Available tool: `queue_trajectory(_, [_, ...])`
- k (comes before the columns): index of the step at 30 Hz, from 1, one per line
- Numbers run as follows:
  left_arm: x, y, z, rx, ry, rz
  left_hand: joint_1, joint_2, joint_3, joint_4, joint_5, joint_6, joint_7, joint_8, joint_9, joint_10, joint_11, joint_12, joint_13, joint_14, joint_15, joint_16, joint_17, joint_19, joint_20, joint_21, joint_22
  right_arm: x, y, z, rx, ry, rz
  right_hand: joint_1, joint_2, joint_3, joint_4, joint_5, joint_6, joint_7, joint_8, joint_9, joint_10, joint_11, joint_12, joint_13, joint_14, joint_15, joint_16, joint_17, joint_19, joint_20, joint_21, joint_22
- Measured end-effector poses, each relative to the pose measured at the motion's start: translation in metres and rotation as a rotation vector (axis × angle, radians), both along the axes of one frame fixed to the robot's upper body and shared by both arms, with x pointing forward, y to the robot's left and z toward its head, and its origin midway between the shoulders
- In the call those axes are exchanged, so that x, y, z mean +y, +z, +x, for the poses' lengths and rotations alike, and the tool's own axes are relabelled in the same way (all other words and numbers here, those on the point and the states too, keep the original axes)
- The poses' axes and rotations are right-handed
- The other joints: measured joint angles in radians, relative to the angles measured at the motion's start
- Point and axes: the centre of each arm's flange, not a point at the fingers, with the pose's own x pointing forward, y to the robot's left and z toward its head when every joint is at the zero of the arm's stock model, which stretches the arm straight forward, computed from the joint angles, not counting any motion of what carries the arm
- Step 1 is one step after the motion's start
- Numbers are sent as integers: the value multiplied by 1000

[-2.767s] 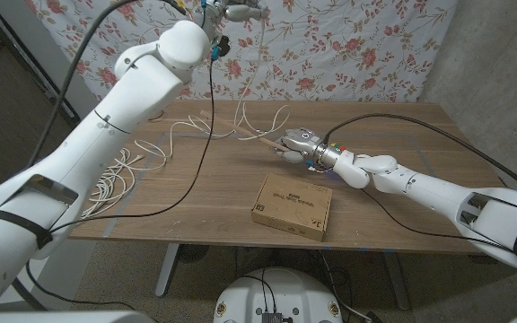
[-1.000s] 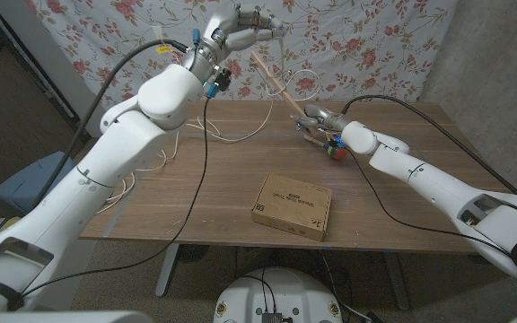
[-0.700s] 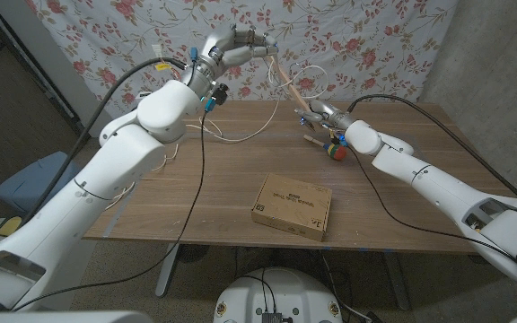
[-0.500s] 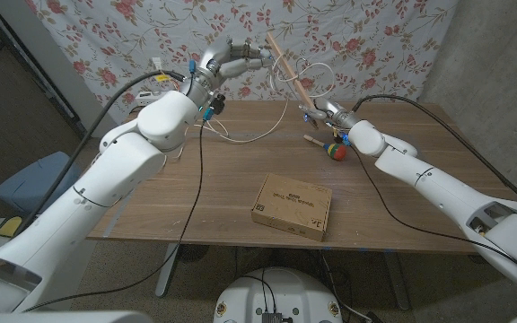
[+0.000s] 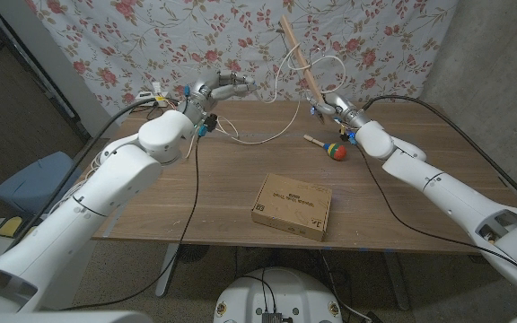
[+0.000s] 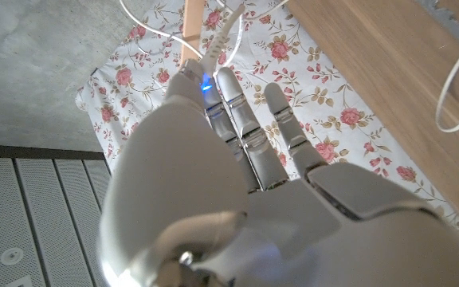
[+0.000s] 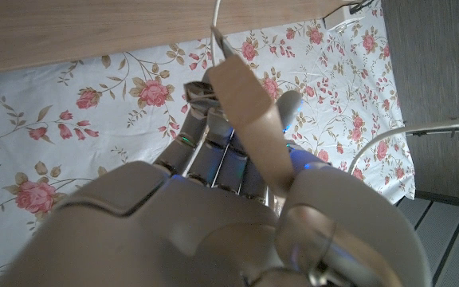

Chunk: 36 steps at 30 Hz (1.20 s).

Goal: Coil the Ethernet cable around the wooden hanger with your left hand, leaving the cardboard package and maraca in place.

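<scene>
My right hand [image 5: 337, 110] [image 7: 213, 199] grips the lower end of the wooden hanger [image 5: 300, 49] [image 7: 245, 112] and holds it up, tilted, over the table's back edge. The white Ethernet cable [image 5: 263, 139] loops around the hanger's upper part, then sags across the table toward my left hand [image 5: 225, 87]. In the left wrist view the cable [image 6: 223, 32] runs in between the outstretched fingertips of the left hand [image 6: 237, 159], pinched there, in front of the hanger [image 6: 191, 28]. The maraca [image 5: 332, 149] lies just in front of my right hand. The cardboard package [image 5: 293, 206] sits near the front edge.
The wooden table [image 5: 402, 188] stands before a flowered cloth backdrop [image 5: 151, 36]. Black cables [image 5: 196, 179] hang from both arms across the table. A blue bin [image 5: 25, 184] stands on the floor to the left.
My left hand has come down from high above to just over the table's back edge. My right hand has carried the hanger back and more upright, off the maraca.
</scene>
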Motion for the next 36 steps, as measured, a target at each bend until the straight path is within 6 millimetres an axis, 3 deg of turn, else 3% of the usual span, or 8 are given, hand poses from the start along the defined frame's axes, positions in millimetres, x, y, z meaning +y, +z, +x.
queue_trajectory(10, [20,-13,29,80,45,-87,0,0,-3,5,0,0,0,-3,0,0,0,1,0,0,0,-4,1,-5,5,0,0,0,1,-19,-64,80,23,0,0,0,0,0,-3,-3,3,0,-4,-4,2,0,0,0,0,0,0,0,0,-2])
queue_trajectory(21, [33,-15,44,108,95,-163,6,-2,-3,5,-1,0,0,-7,0,0,0,1,0,0,0,-8,1,-5,5,8,0,5,-3,-33,-113,128,4,0,0,0,0,0,-6,-6,3,0,-15,-3,2,0,-2,-2,0,0,0,0,0,-2])
queue_trajectory(36, [42,0,64,121,168,-221,23,8,-3,5,-12,0,0,-8,1,0,0,0,0,2,2,-8,6,-5,5,8,0,30,-14,-53,-173,200,-126,0,0,0,0,0,-9,-2,6,-5,-15,-3,1,-4,-6,2,0,0,-8,4,0,-2])
